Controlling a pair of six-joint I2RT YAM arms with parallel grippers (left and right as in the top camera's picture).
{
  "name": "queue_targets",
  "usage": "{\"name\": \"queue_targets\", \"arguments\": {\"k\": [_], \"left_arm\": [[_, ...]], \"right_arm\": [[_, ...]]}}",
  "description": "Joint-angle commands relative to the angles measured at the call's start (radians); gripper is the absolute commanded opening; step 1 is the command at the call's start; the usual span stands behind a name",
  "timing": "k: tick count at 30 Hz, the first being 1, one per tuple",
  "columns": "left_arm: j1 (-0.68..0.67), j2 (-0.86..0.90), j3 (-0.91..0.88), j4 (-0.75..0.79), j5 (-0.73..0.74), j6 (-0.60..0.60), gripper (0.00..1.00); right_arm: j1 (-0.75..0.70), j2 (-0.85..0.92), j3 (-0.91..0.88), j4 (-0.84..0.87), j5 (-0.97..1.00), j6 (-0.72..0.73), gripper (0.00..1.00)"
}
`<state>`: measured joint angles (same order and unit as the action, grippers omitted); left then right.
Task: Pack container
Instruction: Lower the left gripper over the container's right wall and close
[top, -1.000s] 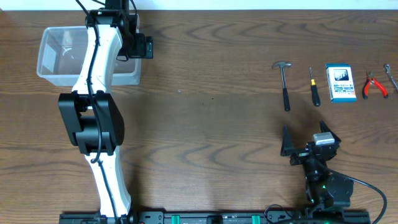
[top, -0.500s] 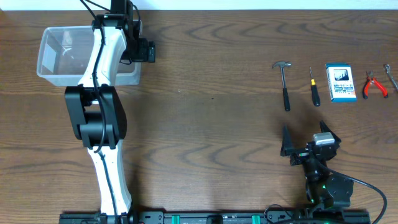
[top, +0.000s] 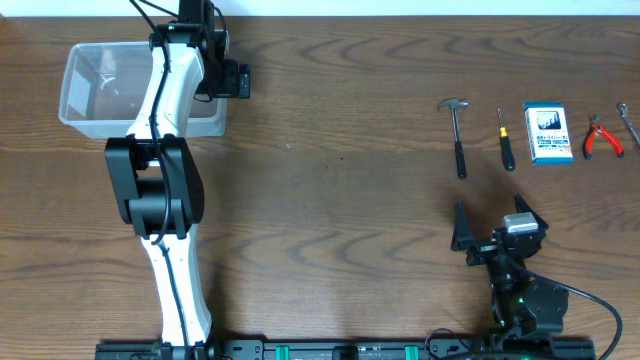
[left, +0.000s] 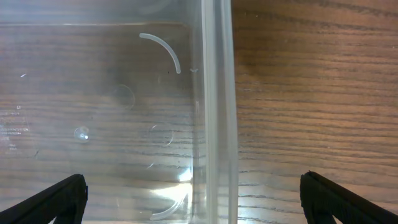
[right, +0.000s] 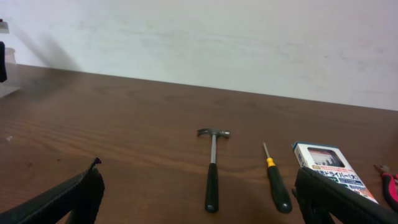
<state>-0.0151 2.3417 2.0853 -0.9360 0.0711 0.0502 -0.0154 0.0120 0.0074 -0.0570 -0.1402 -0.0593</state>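
Clear plastic container (top: 90, 90) upright at table's far-left corner (empty, rim up).

container (top: 92, 92): 1 | hammer (top: 458, 138): 1 | screwdriver (top: 505, 140): 1 | box (top: 547, 133): 1 | red pliers (top: 602, 137): 1

Seen from overhead, the left arm (top: 165, 90) covers the right part of the container (top: 90, 85) and its own jaws. A silvery tool (top: 630, 120) at the right edge is cut off, its kind unclear, and the print on the blue-and-white box (top: 547, 133) is too small to read. In the right wrist view the red-handled pliers (right: 388, 185) run off the right edge; in the left wrist view the container leaves the frame at left, top and bottom
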Motion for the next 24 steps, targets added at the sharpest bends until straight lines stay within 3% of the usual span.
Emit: {"name": "queue_targets", "arguments": {"k": [1, 24], "left_arm": [[-0.003, -0.009, -0.002, -0.003, -0.011, 0.008, 0.99], [-0.003, -0.008, -0.002, -0.011, -0.011, 0.024, 0.96]], "right_arm": [[0.01, -0.005, -0.002, -0.004, 0.002, -0.009, 0.99], [0.01, -0.005, -0.002, -0.004, 0.002, -0.009, 0.99]]}}
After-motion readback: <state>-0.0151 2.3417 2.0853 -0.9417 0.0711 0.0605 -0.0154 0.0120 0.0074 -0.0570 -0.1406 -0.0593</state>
